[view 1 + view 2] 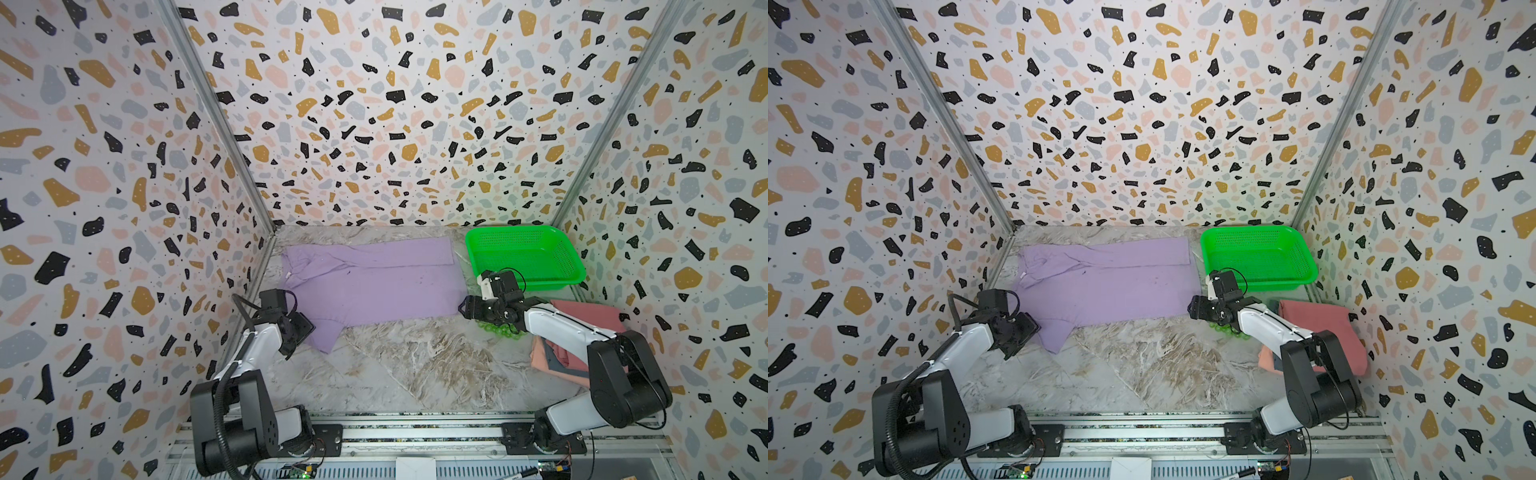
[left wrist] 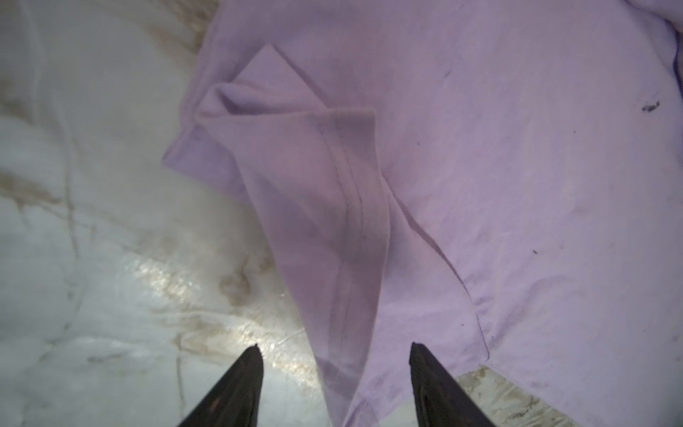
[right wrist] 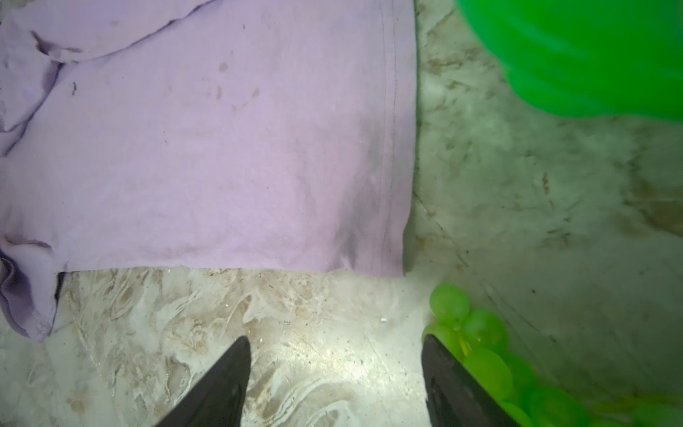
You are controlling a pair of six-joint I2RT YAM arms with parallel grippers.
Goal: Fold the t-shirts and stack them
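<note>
Both top views: marbled tabletop, terrazzo-print walls, lavender t-shirt spread.

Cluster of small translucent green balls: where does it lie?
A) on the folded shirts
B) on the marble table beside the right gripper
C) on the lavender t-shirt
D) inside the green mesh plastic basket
B: the cluster of small translucent green balls lies on the marble table by the right gripper, outside the green mesh plastic basket and off the lavender t-shirt.
</note>
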